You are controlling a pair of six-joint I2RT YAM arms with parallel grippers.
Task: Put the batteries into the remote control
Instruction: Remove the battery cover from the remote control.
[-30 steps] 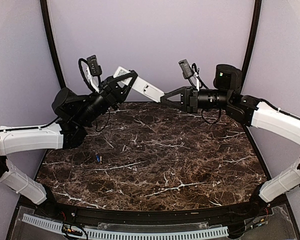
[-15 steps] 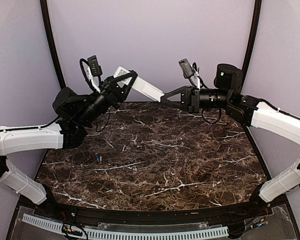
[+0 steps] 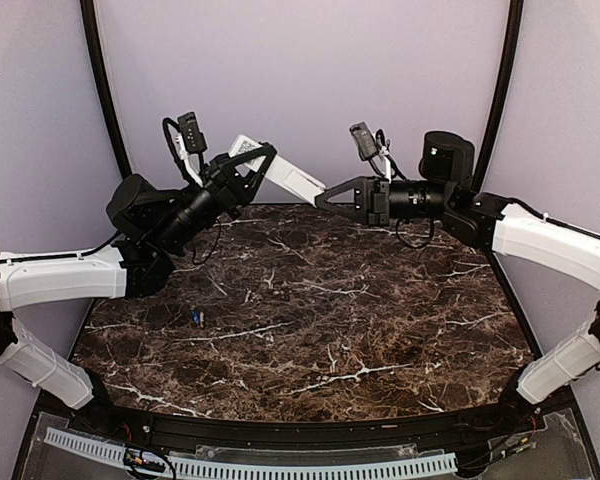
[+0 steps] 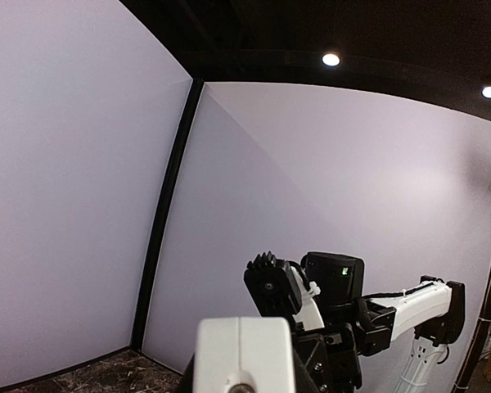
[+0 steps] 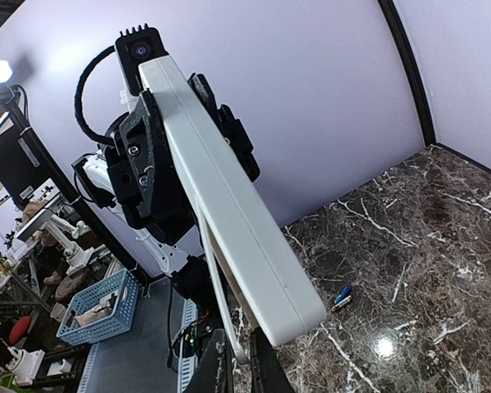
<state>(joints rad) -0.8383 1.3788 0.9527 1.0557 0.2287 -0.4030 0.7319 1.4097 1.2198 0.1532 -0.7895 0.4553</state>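
Remote control hung tilted above the far edge of the table, clamped near its upper end in the left gripper. The right gripper met its lower end; whether those fingers were parted or pinching could not be told. One blue battery lay on the table's left side.

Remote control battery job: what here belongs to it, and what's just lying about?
Job: remote control, held by left claw; right claw near its end; blue battery lying loose.
Just there: marble table; blue basket beyond the cell.
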